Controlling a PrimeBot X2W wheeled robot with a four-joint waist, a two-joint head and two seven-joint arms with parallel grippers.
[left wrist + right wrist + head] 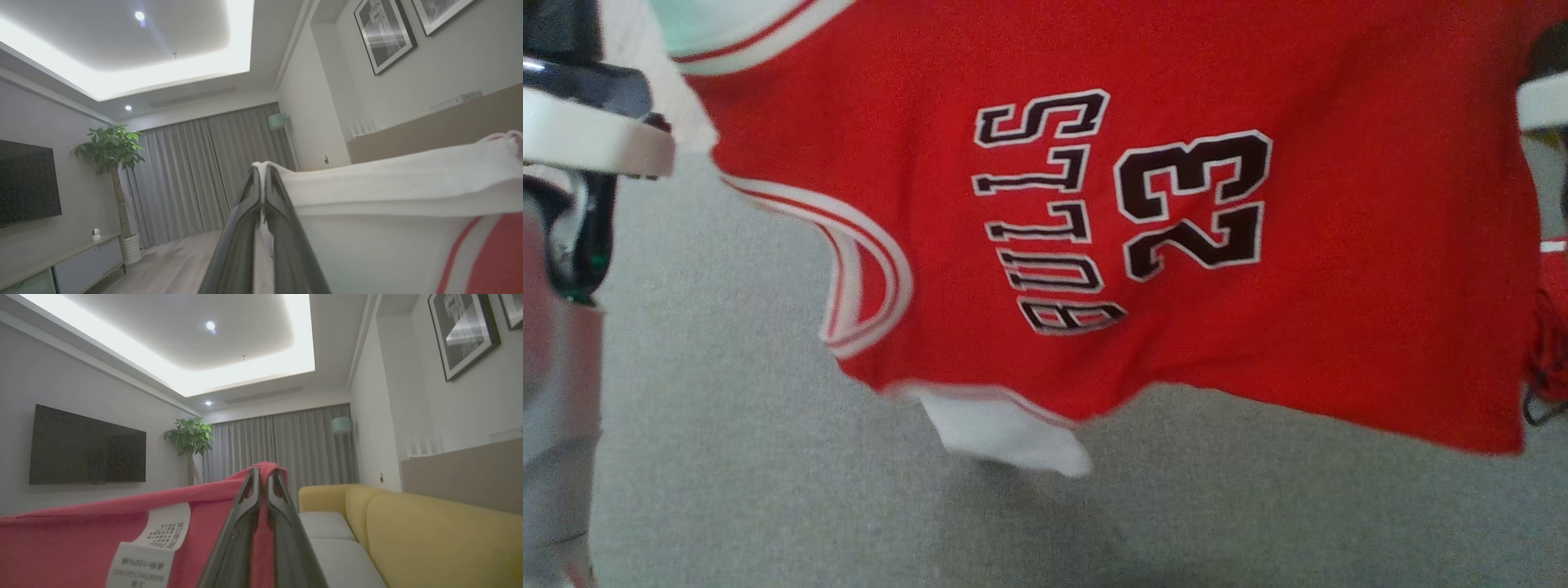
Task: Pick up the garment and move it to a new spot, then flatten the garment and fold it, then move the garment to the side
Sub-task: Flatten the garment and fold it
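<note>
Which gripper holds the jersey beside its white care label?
The right gripper, shut on the red jersey by the label; the left gripper clamps white trim.

The garment (1094,245) is spread in the air above a flat surface (768,506), its neck opening at the left. Its left edge is clamped in the left end effector (262,173), its right edge in the right end effector (264,473). A label (151,547) is seen left of the right fingers, a sofa (408,531) to their right.
</note>
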